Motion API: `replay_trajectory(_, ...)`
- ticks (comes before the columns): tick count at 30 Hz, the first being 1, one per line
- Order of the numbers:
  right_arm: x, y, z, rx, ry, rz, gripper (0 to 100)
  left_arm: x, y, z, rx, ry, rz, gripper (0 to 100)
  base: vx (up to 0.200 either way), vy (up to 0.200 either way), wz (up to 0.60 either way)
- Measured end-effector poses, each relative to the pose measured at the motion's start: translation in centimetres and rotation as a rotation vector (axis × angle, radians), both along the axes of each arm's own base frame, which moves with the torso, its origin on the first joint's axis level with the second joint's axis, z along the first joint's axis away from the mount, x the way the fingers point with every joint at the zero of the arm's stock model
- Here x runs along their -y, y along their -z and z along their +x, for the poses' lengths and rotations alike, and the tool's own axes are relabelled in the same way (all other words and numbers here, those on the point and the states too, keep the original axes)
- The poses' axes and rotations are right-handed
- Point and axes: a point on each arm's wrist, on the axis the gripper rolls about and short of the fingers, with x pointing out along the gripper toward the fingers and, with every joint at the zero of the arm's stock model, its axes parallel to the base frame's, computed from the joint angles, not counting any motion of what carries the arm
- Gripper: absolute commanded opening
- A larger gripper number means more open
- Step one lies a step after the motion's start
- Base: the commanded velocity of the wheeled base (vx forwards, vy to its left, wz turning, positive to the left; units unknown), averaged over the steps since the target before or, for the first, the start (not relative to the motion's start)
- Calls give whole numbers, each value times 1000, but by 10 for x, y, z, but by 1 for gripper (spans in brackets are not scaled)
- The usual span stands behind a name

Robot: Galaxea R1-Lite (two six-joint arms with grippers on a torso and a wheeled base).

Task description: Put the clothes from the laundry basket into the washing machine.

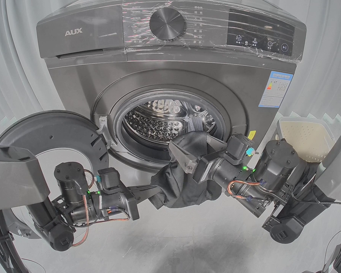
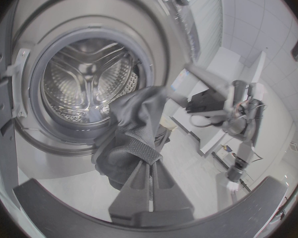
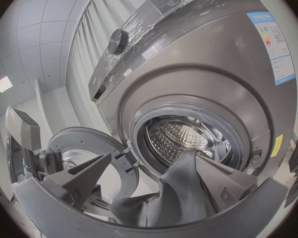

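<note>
Before pale curtains (image 1: 11,57), left end effector (image 2: 151,164) pinches limp dark cloth (image 2: 135,123); right end effector (image 3: 152,157) gapes wide.

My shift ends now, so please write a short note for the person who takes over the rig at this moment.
Left gripper: shut on the lower end of the dark garment.
Right gripper: open, the garment's upper part draped over one finger at the mouth of the drum.
Door open, swung left; basket right of the washer.
Done: garment out of the basket, up at the opening.
Left: push it into the drum, release, check the basket; its contents are hidden.
</note>
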Motion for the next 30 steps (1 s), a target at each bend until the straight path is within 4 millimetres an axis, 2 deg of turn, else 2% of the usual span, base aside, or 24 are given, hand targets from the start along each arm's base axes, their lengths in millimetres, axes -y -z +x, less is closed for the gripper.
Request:
replay_trajectory(6,0,11,0,-29,0,-29,100,-10,-28,-17,57,37,-48,0,0,0,0)
replay_trajectory(14,-4,19,-1,-44,-11,-41,100,-15,-51,-25,114,37,-93,0,0,0,0)
replay_trajectory(22,-4,27,-6,-66,-36,-62,100,-15,-63,-25,152,32,-122,0,0,0,0)
replay_trajectory(30,7,54,-29,-160,-116,-162,100,-15,-69,-21,161,22,-144,0,0,0,0)
